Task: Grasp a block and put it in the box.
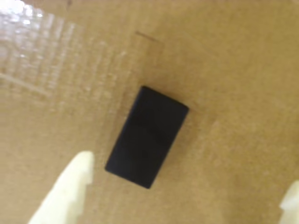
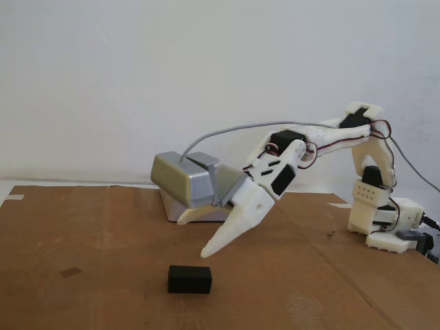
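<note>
Approach was the step in hand: the gripper (image 2: 196,237) hung spread above the block (image 2: 189,279), not touching it. The next move called for descent to straddle the block, then closure.

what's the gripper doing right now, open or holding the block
Gripper: open, holding nothing, poised above the block, which lies on the cardboard between the spread fingers in the wrist view.

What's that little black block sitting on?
The block lies flat on brown cardboard covering the table. Nothing else shows beneath it; the patch directly under it is hidden. The open fingers hang above it, apart.
</note>
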`<state>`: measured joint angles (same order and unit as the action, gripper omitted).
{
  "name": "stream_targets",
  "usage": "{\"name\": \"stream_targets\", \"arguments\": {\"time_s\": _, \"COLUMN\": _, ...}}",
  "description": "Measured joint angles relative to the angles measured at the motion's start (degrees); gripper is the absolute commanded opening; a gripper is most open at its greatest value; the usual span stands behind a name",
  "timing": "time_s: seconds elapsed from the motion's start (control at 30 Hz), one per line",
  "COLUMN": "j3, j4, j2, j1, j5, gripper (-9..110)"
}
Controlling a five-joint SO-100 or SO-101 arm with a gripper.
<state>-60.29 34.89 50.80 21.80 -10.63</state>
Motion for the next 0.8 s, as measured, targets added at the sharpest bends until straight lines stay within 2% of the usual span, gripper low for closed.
{"name": "stream_targets", "arguments": {"time_s": 0.8, "j3": 0.1, "j4": 0.0, "j2": -1.8, "j1": 0.7, "j5": 0.0, "gripper": 49}}
